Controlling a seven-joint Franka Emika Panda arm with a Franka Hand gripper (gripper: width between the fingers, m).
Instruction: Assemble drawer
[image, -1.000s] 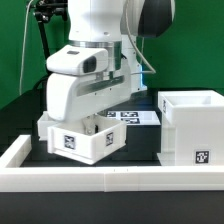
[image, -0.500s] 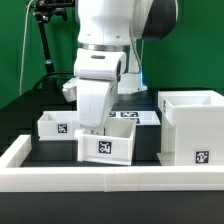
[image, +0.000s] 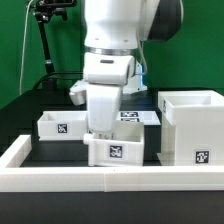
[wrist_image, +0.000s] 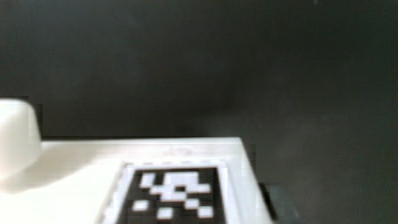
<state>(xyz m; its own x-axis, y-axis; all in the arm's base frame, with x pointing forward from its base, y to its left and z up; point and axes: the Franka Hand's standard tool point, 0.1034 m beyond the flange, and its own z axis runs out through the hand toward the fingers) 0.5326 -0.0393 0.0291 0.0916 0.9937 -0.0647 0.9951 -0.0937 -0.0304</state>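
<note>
Evidently mid-transfer: the gripper (image: 101, 133) meets the rear wall of a small tray (image: 118, 152) just beside the hollow shell (image: 190, 125). The jaws have the tray gripped. The next move probably calls for lining the tray up with the shell.

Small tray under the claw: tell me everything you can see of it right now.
The small tray is a shallow, open-topped white box, plastic by its look, with a black-and-white square tag on its front wall. It is roughly level, at or just above the dark table, between the other tray and the large shell, behind the border wall. The claw meets its rear wall from above; its fingertips have the tray gripped.
</note>
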